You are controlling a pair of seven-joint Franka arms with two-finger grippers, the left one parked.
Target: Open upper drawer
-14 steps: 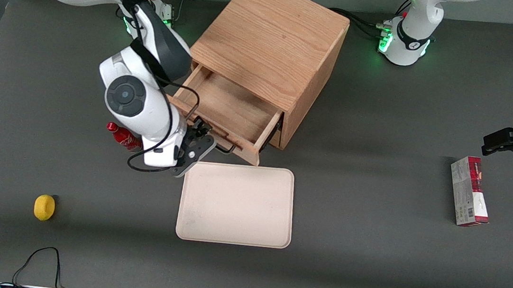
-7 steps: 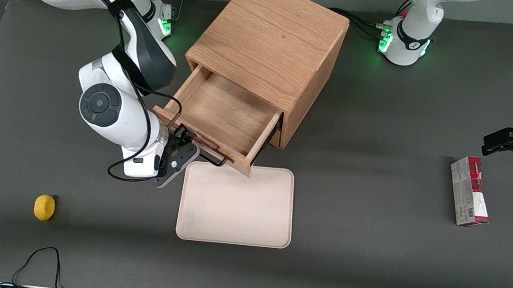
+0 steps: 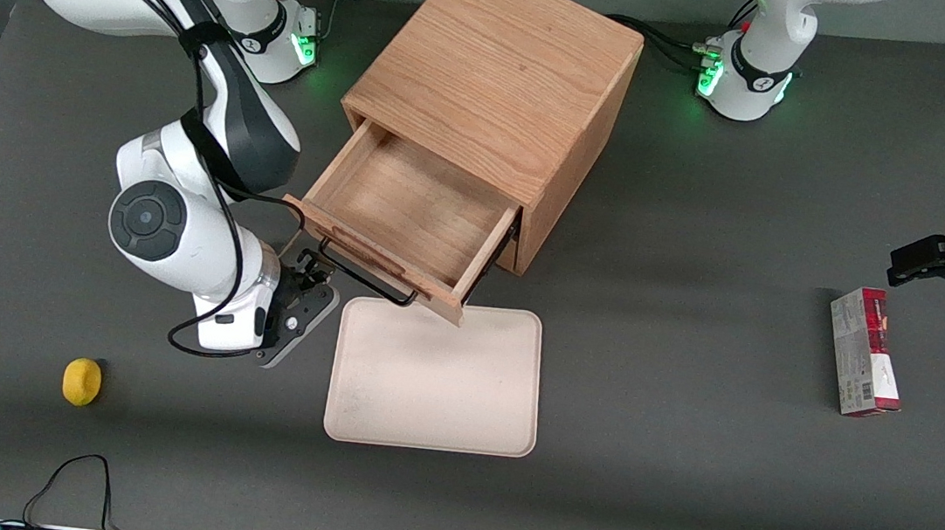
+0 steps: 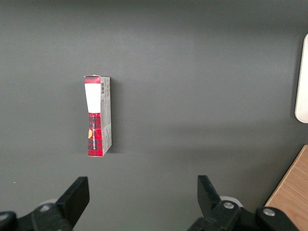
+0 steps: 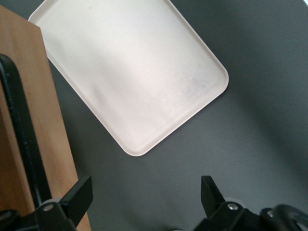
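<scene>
Front view: upper drawer (image 3: 407, 214) pulled well out of the oak cabinet (image 3: 497, 74), bare wooden floor exposed, front panel overhanging the tray's (image 3: 436, 375) rim nearest the cabinet. Judged done, or nearly so; at most a retreat of the arm left. Tool (image 3: 304, 293) at about eight o'clock from the black bar handle (image 3: 366, 273), just beside its end and clear of it, gripping nothing; fingers apart, as far as can be told here. Light oak with strong grain on the cabinet top, boxy and square-edged. Handle a slim dark metal loop. Tray pale cream, matte, rounded corners, shallow lip. Small yellow rounded object (image 3: 82, 381) toward the working arm's end of the dark grey, cloth-like counter (image 3: 680, 462); red-and-grey carton (image 3: 865, 352) lying flat toward the parked arm's end.

Left wrist view: same carton (image 4: 97, 116) lying on the counter, printed red plaid with a white end and barcode, crisp cardboard edges. Sliver of the tray and a corner of oak at the frame's edge.

Right wrist view: tool (image 5: 144, 199) spread wide, both black fingertips well apart with only grey counter between them. Drawer front close by, smooth oak, black handle (image 5: 21, 130) running along it, rounded and satin. Tray (image 5: 130, 72) faintly scuffed.
</scene>
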